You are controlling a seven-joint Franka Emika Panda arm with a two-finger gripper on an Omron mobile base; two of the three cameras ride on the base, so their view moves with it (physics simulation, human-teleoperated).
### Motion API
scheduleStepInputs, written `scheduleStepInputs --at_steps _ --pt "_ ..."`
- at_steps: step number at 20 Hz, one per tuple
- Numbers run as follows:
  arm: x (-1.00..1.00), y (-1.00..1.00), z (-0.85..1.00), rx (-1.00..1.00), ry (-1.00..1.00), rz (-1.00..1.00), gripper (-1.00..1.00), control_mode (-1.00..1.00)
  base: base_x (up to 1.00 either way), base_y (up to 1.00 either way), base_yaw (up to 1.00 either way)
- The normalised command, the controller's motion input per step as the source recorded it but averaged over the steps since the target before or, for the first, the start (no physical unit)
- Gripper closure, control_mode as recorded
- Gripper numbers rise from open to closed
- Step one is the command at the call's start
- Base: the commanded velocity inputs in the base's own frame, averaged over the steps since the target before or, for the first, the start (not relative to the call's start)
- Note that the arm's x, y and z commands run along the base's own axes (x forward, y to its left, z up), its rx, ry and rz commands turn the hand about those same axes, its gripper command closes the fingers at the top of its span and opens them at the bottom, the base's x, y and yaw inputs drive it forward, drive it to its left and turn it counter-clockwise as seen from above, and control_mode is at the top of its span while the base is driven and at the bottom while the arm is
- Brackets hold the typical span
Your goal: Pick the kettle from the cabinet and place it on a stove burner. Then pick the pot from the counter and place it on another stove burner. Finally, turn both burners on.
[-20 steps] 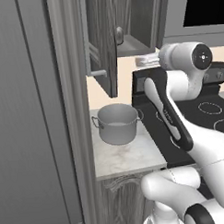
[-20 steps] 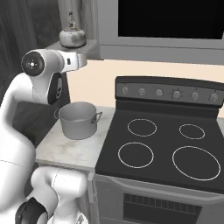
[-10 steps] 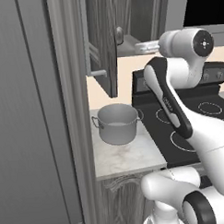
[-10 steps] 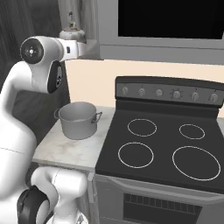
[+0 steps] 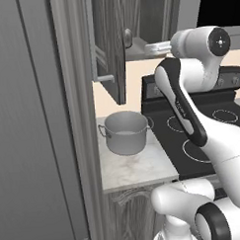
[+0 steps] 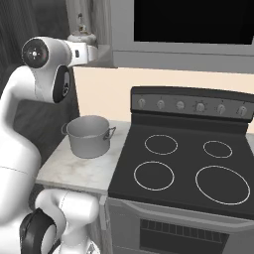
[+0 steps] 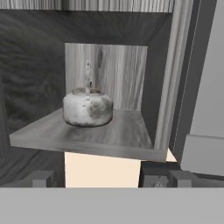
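From the hand camera, the gripper [image 7: 103, 179] shows two dark finger tips spread wide at the bottom edge, released and holding nothing, aimed into the open cabinet [image 7: 39, 87]; beyond them, on the cabinet's wood-grain shelf, sits the one kettle [image 7: 87, 107], upright and left of centre, apart from the tips. The base cameras add what the hand camera leaves out. Nearest is the pale marbled counter [image 5: 139, 168], carrying a single grey pot [image 5: 125, 132] with its two loop handles; the pot stands near the edge of the black cooktop [image 6: 188, 168] without touching it. On the cooktop are four white circles, two larger burners [image 6: 154, 175] [image 6: 222, 184] at the front and two smaller ones behind. Farther back the stove's control panel [image 6: 193, 105] shows a row of six knobs. Above, the cabinet door [image 5: 109, 43] stands swung open, and the kettle [image 6: 81, 34] peeks over the raised arm.
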Motion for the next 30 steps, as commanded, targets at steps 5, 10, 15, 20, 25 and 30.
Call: scheduleStepInputs --at_steps 5,10,15,20,25,30 --pt "0.01 0.00 0.00 0.00 -0.02 0.03 -1.00 -1.00 0.00 0.00 0.00" --pt "0.13 0.13 0.00 0.00 -0.03 0.02 -1.00 -1.00 0.00 0.00 0.00" --pt "0.26 0.14 0.00 0.00 -0.01 0.01 -1.00 -1.00 0.00 0.00 0.00" --pt "0.38 0.05 0.13 0.00 0.00 0.00 -1.00 -1.00 0.00 0.00 0.00" --pt "0.48 0.04 0.27 0.02 0.00 0.00 -1.00 -1.00 0.00 0.00 0.00" --pt "0.47 0.28 0.08 0.00 0.00 0.00 -1.00 -1.00 0.00 0.00 0.00"
